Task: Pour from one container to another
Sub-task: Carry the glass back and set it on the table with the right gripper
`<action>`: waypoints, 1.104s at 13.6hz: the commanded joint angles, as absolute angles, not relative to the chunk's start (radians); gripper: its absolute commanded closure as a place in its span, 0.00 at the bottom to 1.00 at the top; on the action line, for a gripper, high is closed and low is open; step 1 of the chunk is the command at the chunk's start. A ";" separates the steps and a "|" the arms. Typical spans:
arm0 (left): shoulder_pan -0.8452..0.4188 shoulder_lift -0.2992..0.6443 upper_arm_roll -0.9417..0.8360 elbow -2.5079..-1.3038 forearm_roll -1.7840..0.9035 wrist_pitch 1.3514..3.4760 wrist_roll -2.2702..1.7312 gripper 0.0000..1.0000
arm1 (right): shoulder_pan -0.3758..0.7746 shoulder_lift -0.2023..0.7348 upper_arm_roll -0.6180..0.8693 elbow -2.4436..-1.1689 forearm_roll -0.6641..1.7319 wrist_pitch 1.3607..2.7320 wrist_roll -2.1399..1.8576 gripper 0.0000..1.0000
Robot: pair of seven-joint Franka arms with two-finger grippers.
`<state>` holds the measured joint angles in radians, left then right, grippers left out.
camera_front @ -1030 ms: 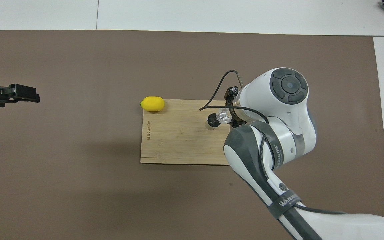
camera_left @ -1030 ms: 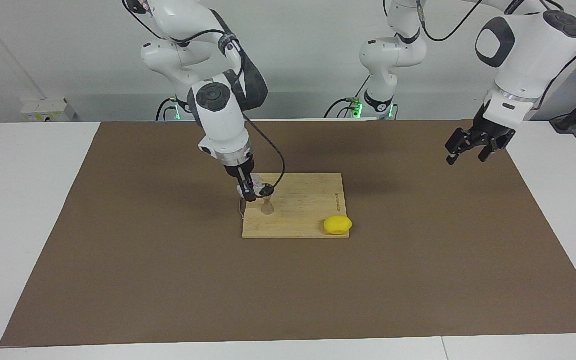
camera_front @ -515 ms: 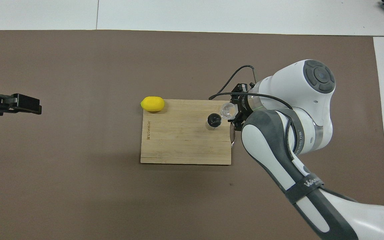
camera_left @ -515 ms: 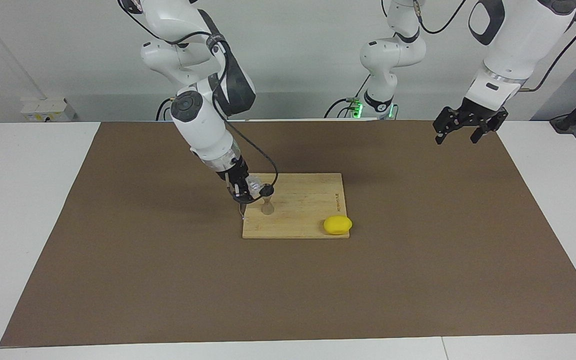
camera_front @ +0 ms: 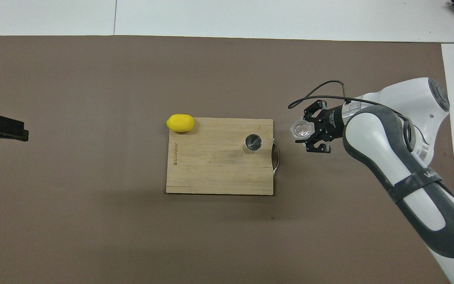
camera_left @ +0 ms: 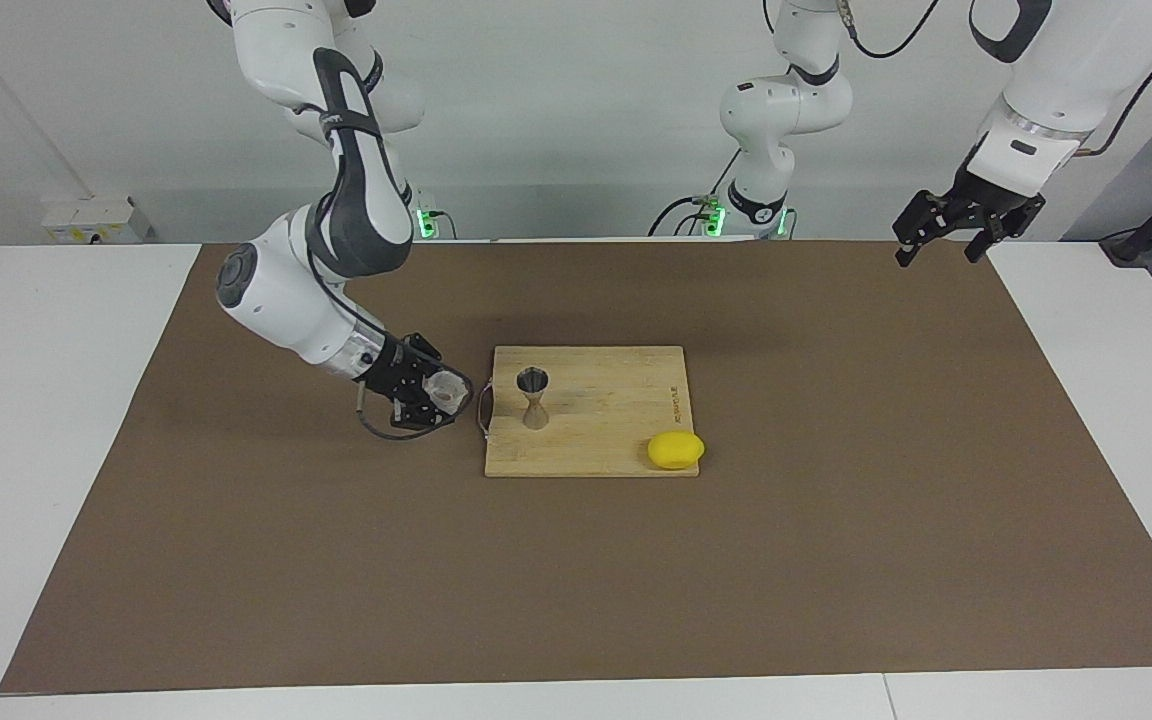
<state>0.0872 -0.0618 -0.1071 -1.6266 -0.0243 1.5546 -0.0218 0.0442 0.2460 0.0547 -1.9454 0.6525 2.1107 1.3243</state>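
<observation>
Facing and overhead views of the pouring task. The right tool [camera_left: 428, 390], pinched on the small clear glass [camera_left: 448, 388], has been swung away from the steel jigger [camera_left: 533, 396] within the last second: a second ago the glass was tipped at the jigger's mouth, whereas now it is held low over the brown mat [camera_left: 236, 560], just off the handle end of the cutting board [camera_left: 596, 440], with its mouth turned sideways toward the board. From this withdrawal the pour is judged finished, with only the setting down of the glass remaining; whether anything lies in the jigger cannot be told. The jigger is left upright on the board, near the handle edge, well apart from the lemon [camera_left: 676, 450] at the board's corner toward the left arm's end of the desk. The left tool [camera_left: 948, 232], its fingers spread and empty, has been lifted and is kept waiting, well apart from the board. Materials: thick transparent glass; dull grey steel in two cones joined at a narrow waist; pale, flat, grained bamboo; smooth yellow oval lemon.
</observation>
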 commanded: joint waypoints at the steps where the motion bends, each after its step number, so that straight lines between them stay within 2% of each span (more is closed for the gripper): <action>1: 0.077 -0.083 -0.109 -1.641 -0.015 1.539 -0.018 0.00 | -0.059 0.250 0.068 -1.983 0.721 2.092 1.191 1.00; 7: 0.086 -0.084 -0.107 -1.643 -0.015 1.536 -0.020 0.00 | -0.253 0.389 0.069 -1.985 0.753 2.026 0.863 1.00; 12: 0.083 -0.084 -0.107 -1.643 -0.015 1.536 -0.020 0.00 | -0.321 0.390 0.066 -2.000 0.755 1.954 0.787 1.00; 13: 0.083 -0.084 -0.107 -1.643 -0.015 1.536 -0.020 0.00 | -0.325 0.387 0.064 -2.017 0.755 1.973 0.788 0.78; 14: 0.083 -0.084 -0.107 -1.643 -0.015 1.536 -0.020 0.00 | -0.327 0.382 0.061 -2.038 0.753 2.003 0.781 0.21; 15: 0.083 -0.084 -0.107 -1.643 -0.015 1.536 -0.020 0.00 | -0.330 0.379 0.061 -2.048 0.752 2.028 0.764 0.00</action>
<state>0.0849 -0.0641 -0.1095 -1.6278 -0.0243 1.5498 -0.0218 -0.3124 0.3994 0.0545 -2.0001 0.7377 1.9739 0.8117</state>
